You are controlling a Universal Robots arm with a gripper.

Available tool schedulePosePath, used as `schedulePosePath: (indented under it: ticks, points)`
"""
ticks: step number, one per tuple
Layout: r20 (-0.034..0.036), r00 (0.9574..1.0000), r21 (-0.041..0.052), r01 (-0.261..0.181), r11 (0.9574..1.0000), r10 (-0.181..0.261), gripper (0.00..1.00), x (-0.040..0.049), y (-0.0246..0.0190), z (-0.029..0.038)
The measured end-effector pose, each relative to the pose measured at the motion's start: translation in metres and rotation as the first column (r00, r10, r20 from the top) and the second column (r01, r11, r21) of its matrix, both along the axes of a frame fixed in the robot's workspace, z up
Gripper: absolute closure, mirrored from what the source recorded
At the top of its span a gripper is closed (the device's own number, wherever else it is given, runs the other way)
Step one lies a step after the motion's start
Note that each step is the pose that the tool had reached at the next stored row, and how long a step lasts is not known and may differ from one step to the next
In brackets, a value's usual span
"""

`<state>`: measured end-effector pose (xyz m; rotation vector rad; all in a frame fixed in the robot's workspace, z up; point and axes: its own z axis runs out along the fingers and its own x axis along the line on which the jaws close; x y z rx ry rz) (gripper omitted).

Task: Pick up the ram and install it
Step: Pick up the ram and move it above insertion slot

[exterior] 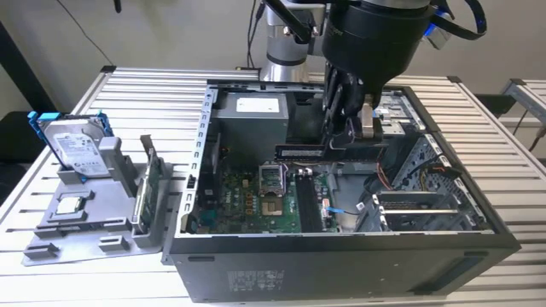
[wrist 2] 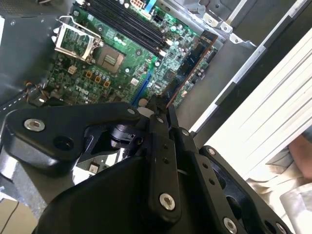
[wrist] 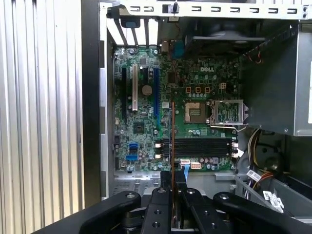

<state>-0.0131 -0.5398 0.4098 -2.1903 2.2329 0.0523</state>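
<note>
Between the pinching jaws of the black multi-link gripper (exterior: 344, 137), the long, flat dark ram stick (exterior: 298, 151) was held on edge, probably so the contact side faced down. It was held above the open dark grey computer case (exterior: 341, 268), clear of the green motherboard (wrist: 141, 136) and its black memory slots (wrist: 197, 146), so not seated yet.

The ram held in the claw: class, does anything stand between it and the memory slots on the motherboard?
Nothing visible does. The claw grips the ram above the motherboard, and in the first wrist view the memory slots below it lie open, with no cable or part across them.
</note>
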Motion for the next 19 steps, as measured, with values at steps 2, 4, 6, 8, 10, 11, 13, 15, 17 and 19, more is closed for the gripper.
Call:
schedulePosePath:
  ticks: [2, 4, 6, 8, 10, 11, 13, 15, 17, 19]
  points:
    - [0.0000, 1.0000, 0.0000, -0.001, 1.0000, 0.001, 0.85, 0.0000, 0.0000, 0.0000]
    - [0.0000, 1.0000, 0.0001, -0.001, 1.0000, 0.001, 0.85, 0.0001, 0.0003, 0.0000]
    - [0.0000, 1.0000, -0.0001, -0.001, 1.0000, 0.001, 0.85, 0.0001, 0.0013, 0.0000]
    - [0.0000, 1.0000, 0.0000, -0.001, 1.0000, 0.001, 0.85, 0.0001, 0.0029, 0.0000]
    - [0.0000, 1.0000, 0.0000, -0.001, 1.0000, 0.001, 0.85, 0.0001, 0.0044, 0.0000]
    - [0.0000, 1.0000, 0.0000, -0.001, 1.0000, 0.001, 0.85, 0.0000, 0.0051, 0.0000]
    - [-0.0001, 1.0000, 0.0000, -0.001, 1.0000, 0.001, 0.85, 0.0000, 0.0069, 0.0000]
    - [0.0000, 1.0000, 0.0000, -0.001, 1.0000, 0.001, 0.85, 0.0000, 0.0084, 0.0000]
    - [0.0001, 1.0000, 0.0000, -0.001, 1.0000, 0.001, 0.85, 0.0000, 0.0101, 0.0000]
    - [0.0000, 1.0000, 0.0000, -0.001, 1.0000, 0.001, 0.85, 0.0000, 0.0118, 0.0000]
